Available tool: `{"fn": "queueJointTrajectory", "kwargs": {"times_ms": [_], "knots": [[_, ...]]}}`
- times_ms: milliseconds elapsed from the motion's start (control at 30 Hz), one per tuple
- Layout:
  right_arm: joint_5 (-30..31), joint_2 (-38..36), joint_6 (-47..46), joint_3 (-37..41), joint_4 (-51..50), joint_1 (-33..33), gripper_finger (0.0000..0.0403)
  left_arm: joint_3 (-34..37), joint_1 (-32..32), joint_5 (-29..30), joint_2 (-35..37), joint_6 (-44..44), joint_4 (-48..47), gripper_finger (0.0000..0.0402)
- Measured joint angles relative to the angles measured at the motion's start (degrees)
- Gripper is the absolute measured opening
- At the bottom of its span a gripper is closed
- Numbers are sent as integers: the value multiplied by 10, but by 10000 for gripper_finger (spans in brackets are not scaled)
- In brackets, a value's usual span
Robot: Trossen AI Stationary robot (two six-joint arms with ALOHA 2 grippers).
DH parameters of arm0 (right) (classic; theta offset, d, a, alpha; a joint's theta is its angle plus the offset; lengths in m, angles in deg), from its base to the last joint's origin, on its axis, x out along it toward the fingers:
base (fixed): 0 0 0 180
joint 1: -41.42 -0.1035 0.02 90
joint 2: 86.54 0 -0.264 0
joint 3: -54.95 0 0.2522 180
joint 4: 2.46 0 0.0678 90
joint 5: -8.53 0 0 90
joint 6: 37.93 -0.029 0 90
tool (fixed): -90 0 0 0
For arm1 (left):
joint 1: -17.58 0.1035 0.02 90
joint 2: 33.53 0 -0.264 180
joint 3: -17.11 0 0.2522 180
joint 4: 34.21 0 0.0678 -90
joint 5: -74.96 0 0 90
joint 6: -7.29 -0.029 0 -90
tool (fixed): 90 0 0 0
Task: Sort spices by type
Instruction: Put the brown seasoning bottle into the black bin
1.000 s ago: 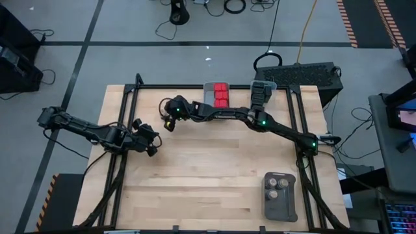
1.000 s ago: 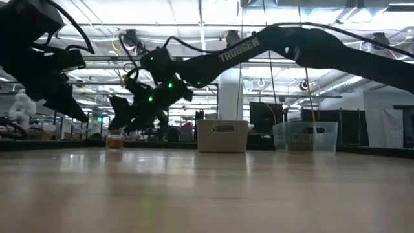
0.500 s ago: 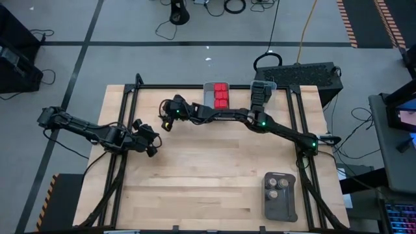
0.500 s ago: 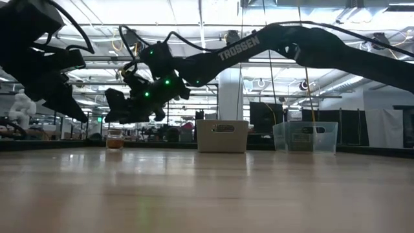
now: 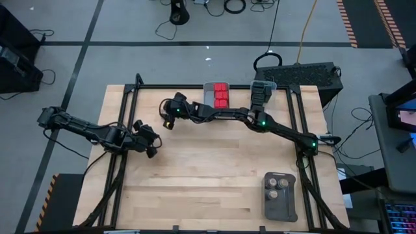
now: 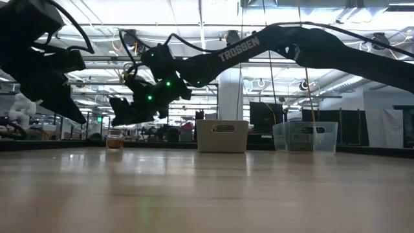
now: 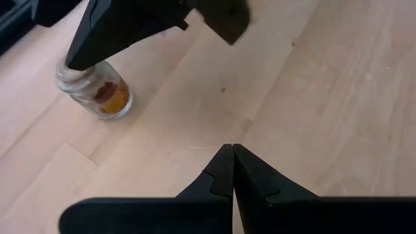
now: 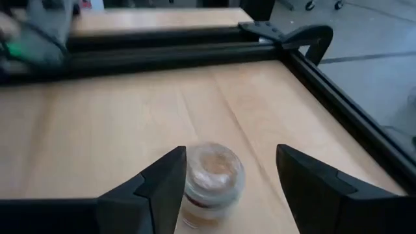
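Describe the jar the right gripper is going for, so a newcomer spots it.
Find the grey bin of red-capped spices at the table's far edge, then follow the right gripper leftward. Below its open fingers stands a lone round glass jar, tan-topped, away from any bin.

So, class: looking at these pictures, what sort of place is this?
Probably a robotics lab or workshop: two dark robot arms at a framed wooden table, cables on the grey floor, and an open hall with ceiling lights behind.
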Motion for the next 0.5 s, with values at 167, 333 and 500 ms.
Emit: {"fn": "queueJointTrajectory", "kwargs": {"times_ms": [167, 333, 500], "knots": [[-3, 0, 57, 0, -15, -1, 219, 0, 0, -5, 0, 0, 2, 8], [-21, 0, 82, 0, -23, -3, 219, 0, 0, -6, 0, 0, 2, 8], [-49, 0, 80, 0, -25, -2, 219, 0, 0, -16, 0, 0, 2, 8]]}}
